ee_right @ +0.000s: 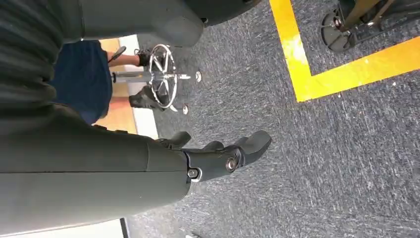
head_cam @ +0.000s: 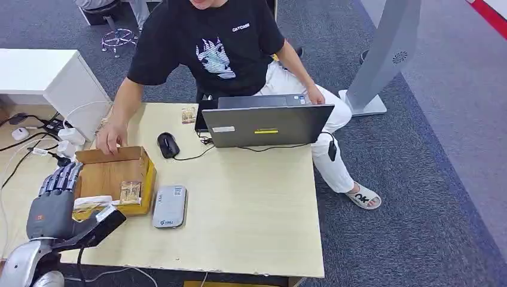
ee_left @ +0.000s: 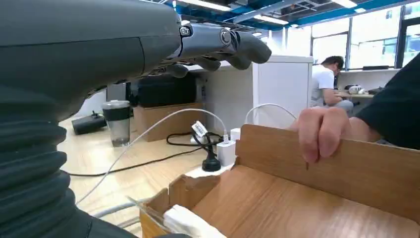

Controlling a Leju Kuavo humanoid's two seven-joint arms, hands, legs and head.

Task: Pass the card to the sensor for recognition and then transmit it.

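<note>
From the head view we see our left hand [head_cam: 55,200] open, holding nothing, beside the cardboard box [head_cam: 110,176] whose card [head_cam: 130,192] lies inside it at the right, the sensor [head_cam: 169,206] farther right on the worktop [head_cam: 251,203]; left wrist view, fingers [ee_left: 233,47] spread above the box; right wrist view, right hand [ee_right: 218,158] loosely open, holding nothing, over carpet.

Pale wooden tabletop [head_cam: 251,203], brown cardboard box [head_cam: 113,173], grey flat sensor pad [head_cam: 169,206], black oval mouse [head_cam: 168,144], grey laptop [head_cam: 266,124] with a yellow strip.

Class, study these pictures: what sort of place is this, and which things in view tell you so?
Most likely an open-plan office or lab. A person works at a laptop with a mouse on a wooden desk, the floor is grey carpet, and another person sits at a desk under strip lights.
</note>
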